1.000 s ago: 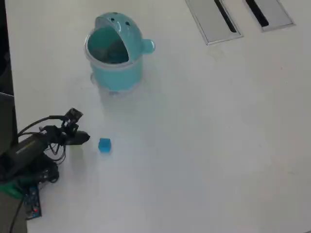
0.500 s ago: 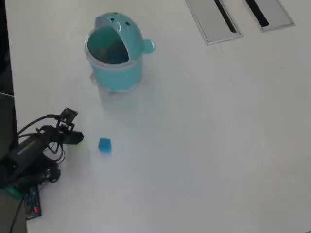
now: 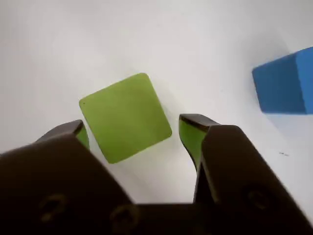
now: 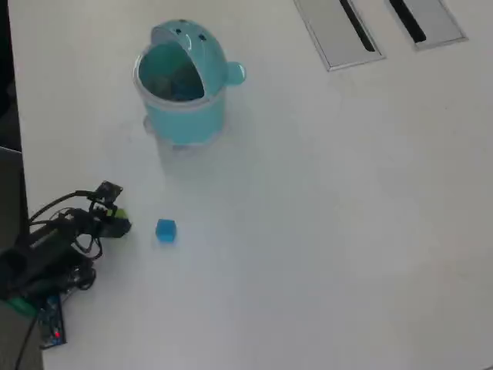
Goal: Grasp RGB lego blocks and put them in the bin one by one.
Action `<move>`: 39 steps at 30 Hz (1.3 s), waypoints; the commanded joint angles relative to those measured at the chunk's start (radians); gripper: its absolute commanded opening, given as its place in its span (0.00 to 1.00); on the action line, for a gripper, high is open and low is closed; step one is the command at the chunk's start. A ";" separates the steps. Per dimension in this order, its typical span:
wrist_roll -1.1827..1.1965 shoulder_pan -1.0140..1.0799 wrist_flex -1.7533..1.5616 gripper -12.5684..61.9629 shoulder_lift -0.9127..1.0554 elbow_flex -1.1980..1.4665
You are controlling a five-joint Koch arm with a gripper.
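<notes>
With its jaws apart astride the yellow-green block (image 3: 125, 117) on the bench (image 4: 331, 231), the gripper (image 3: 132, 134) has not yet clamped it, the blue block (image 4: 165, 230) lies just beside, and the open-lidded bin (image 4: 185, 116) waits well apart; the red block is unseen.

A plain white table (image 4: 331, 231) fills the overhead view. Two grey metal plates (image 4: 339, 31), each with a dark slot, are set into it at the top right, side by side and slanted.
</notes>
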 commanded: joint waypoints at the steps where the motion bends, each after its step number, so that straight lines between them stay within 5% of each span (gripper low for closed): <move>1: -0.006 0.000 -0.040 0.61 0.075 -0.006; 13: -0.006 0.020 -0.121 0.55 0.078 0.055; 30: 0.081 0.038 -0.222 0.32 0.080 0.031; 39: 0.232 -0.021 -0.301 0.32 0.078 -0.124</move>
